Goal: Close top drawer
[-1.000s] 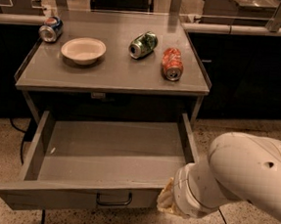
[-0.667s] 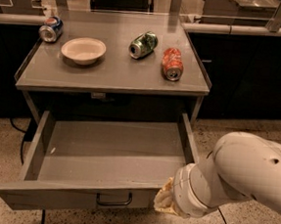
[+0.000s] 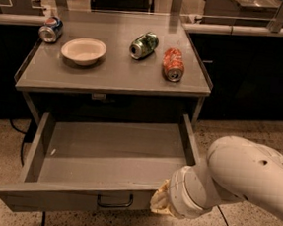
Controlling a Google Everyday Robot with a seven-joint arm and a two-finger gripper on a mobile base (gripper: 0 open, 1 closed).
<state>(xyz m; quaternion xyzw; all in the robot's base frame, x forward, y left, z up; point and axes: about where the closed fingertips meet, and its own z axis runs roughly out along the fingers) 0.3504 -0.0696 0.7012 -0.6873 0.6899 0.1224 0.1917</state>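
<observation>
3 cans [image 3: 51, 29] [image 3: 144, 45] [image 3: 173, 65], 1 bowl [image 3: 83, 50], 1 drawer [image 3: 50, 199], 1 hand [image 3: 159, 202] at the drawer front

Glossy white arm [image 3: 247, 176] of bulging rounded segments, with a ringed seam at the wrist and one small dark hole. The tan end effector [image 3: 159, 204] sits near, right of centre.

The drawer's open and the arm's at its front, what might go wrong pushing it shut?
1. The end effector sits at the right end of the front panel of the top drawer, right of the central handle; pushing there may skew and jam the drawer.
2. The red can lies on its side near the right edge of the tabletop; a hard slam might set it rolling.
</observation>
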